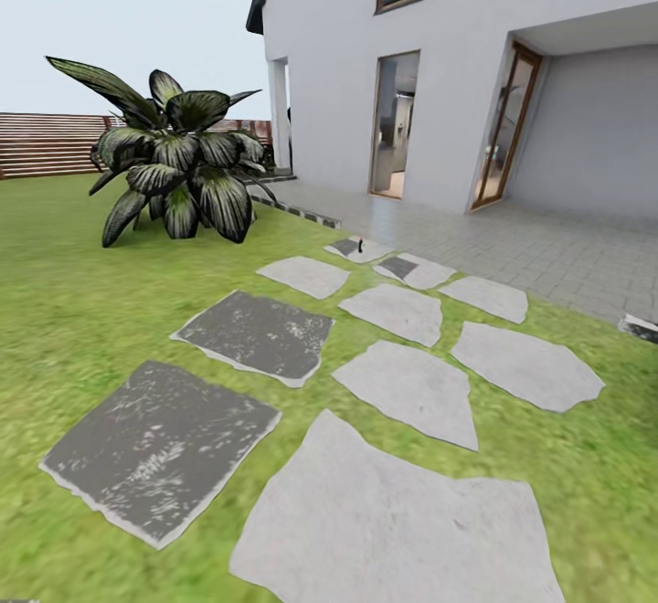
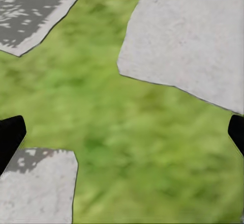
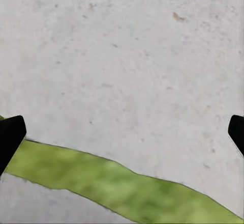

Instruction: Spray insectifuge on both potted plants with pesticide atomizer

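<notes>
I am on the garden's lawn [image 1: 73, 311], facing a path of flat stepping stones [image 1: 402, 393] that leads to a white house. On a far stone stands a slim dark upright thing [image 1: 359, 244], which looks like the pesticide atomizer but is too small to be sure. The potted plants are out of view. My left gripper [image 2: 122, 137] hangs open over grass between stones, its dark fingertips [image 2: 10, 136] wide apart and holding nothing. The right gripper [image 3: 122, 137] is also open and holds nothing, above a pale stone [image 3: 127, 56] and a strip of grass.
A large bush of broad dark green leaves [image 1: 174, 169] grows from the lawn at the left, no pot showing. A brown slat fence [image 1: 46, 142] runs behind it. The house wall [image 1: 457, 64], its doors and a paved terrace [image 1: 548, 247] lie ahead and right.
</notes>
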